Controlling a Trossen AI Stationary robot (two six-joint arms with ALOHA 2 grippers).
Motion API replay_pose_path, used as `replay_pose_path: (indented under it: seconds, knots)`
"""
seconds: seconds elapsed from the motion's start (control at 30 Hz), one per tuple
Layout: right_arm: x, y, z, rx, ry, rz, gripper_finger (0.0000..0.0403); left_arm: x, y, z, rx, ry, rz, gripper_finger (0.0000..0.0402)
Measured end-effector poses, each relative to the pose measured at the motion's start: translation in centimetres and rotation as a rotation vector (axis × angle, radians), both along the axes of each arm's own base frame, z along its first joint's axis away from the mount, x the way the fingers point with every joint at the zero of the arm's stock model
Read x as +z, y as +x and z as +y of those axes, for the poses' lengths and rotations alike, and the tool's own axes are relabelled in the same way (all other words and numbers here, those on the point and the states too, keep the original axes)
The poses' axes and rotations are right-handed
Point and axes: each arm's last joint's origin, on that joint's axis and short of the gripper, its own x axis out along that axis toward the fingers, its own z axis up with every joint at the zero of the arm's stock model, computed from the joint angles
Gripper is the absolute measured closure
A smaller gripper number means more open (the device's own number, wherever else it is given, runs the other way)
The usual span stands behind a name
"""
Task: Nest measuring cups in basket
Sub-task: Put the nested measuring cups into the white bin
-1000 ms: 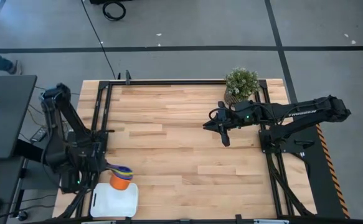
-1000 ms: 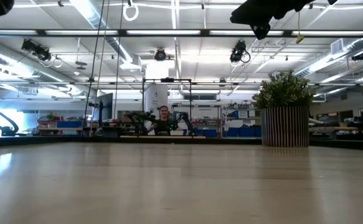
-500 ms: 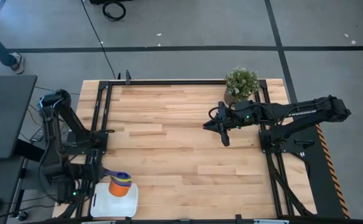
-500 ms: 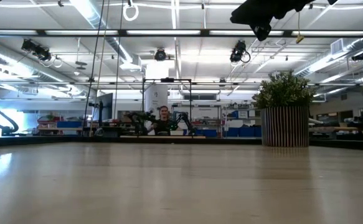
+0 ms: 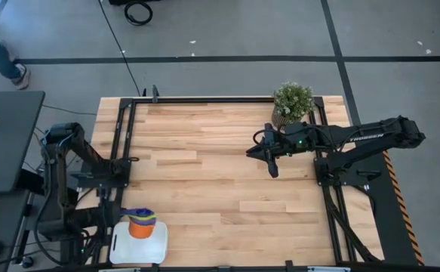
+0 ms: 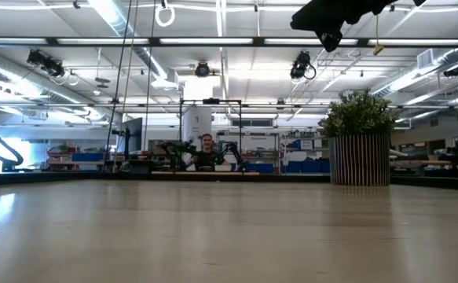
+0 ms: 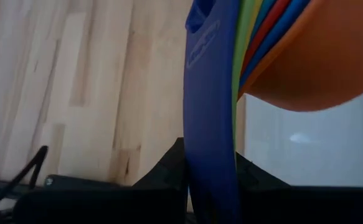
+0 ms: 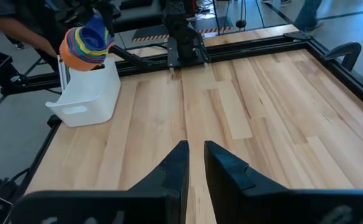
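Note:
The measuring cups (image 5: 142,224) are nested into one stack, orange bowl outermost. They hang over the white basket (image 5: 153,246) at the table's near left corner; in the right wrist view the stack (image 8: 86,45) is above the basket (image 8: 88,93). My left gripper (image 5: 121,217) is shut on the stack from its left. My right gripper (image 5: 271,165) hovers over the table's right half near the plant. Its fingers (image 8: 195,163) stand a narrow gap apart with nothing between them. My left gripper pinches the stacked flat handles (image 7: 210,143) between its two fingers, one finger (image 7: 166,167) on each side. The fingers slant down from the table's left and lie along the handles. The bowls (image 7: 321,56) hang beyond the fingertips, clear above the basket's white floor (image 7: 306,155).
A potted plant (image 5: 293,101) stands at the far right of the table, behind my right gripper. Black frame rails (image 5: 121,151) run along the table's left and right sides. Bare wood lies between the two arms. A person (image 6: 206,146) sits far behind the table.
My left gripper has carried the stack of cups toward the table's near edge, from the basket's far rim to over the basket. The handles still point at the table's left. The stack stays lifted.

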Motion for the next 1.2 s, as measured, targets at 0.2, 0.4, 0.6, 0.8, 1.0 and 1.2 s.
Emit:
replay_pose_path:
  seconds: [0.2,0.4,0.6,0.8,1.0,1.2]
  knots:
    - [0.0,0.0,0.0,0.000,-0.001,-0.001,0.0346,-0.2,-0.2,-0.1,0.054,-0.044,0.006,0.0354]
    - [0.0,0.0,0.0,0.003,-0.008,0.000,0.0346,-0.2,-0.3,-0.1,0.039,-0.035,0.029,0.0354]
    - [0.0,0.0,0.0,0.004,-0.011,0.000,0.0346,-0.2,-0.3,-0.1,0.029,-0.028,0.042,0.0354]
    - [0.0,0.0,0.0,0.009,-0.026,0.000,0.0346,-0.2,0.1,0.1,0.022,0.005,0.044,0.0354]
    - [0.0,0.0,-0.1,-0.009,-0.049,-0.002,0.0346,-0.2,0.7,0.6,0.040,0.074,0.037,0.0354]
    - [0.1,0.0,-0.1,-0.004,-0.063,-0.007,0.0346,-0.7,1.6,0.8,0.050,0.155,0.017,0.0354]
